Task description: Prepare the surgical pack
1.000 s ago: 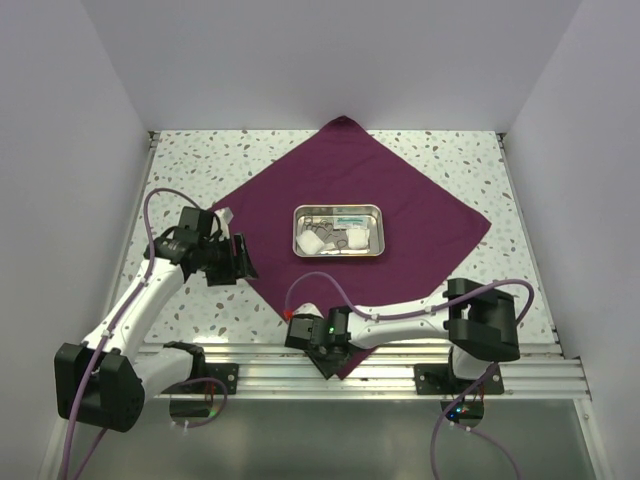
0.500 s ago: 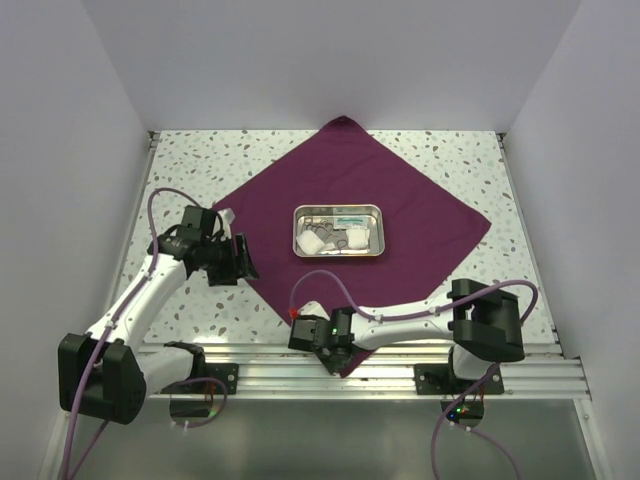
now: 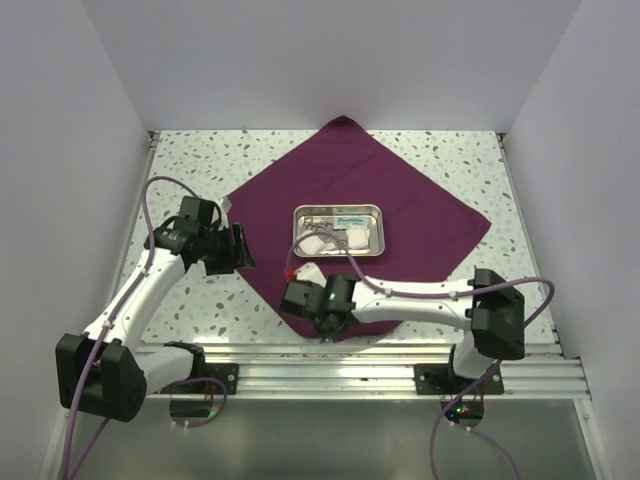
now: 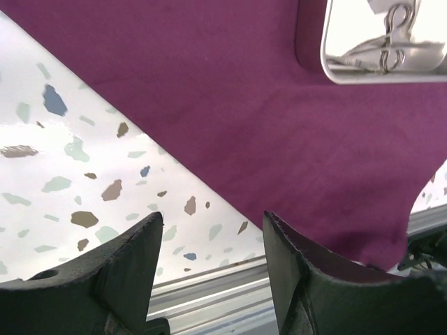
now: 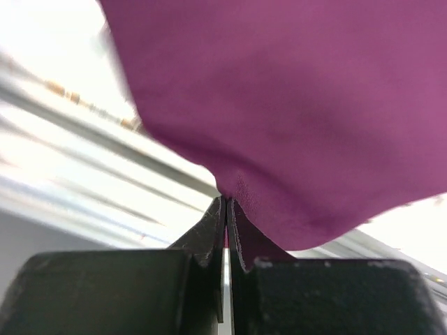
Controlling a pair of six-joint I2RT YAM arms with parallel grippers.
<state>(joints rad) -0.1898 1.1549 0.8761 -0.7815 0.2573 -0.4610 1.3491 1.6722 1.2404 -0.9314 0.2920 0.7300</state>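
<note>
**Top view.** Large square plum-purple cloth (image 3: 410, 205), laid cornerwise on the speckled desk (image 3: 190, 160). A shallow rectangular steel tray (image 3: 338, 231) sits at its centre, beyond both sets of fingertips. Right fingers (image 3: 325, 330) are at the near corner, left fingers (image 3: 241, 250) beside the left corner.

**Left wrist view.** Left fingers (image 4: 126, 272) are spread and empty, with the cloth (image 4: 244, 105) edge just ahead, probably awaiting its fold.

**Right wrist view.** Right fingers (image 5: 209, 241) are pressed together, pinching the corner of the cloth (image 5: 314, 105), probably to fold it over the tray.

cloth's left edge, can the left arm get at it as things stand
Probably yes. The left gripper is open right beside the cloth, at its left edge, with only bare table between. The right gripper pinches the near corner, well clear of it.
</note>
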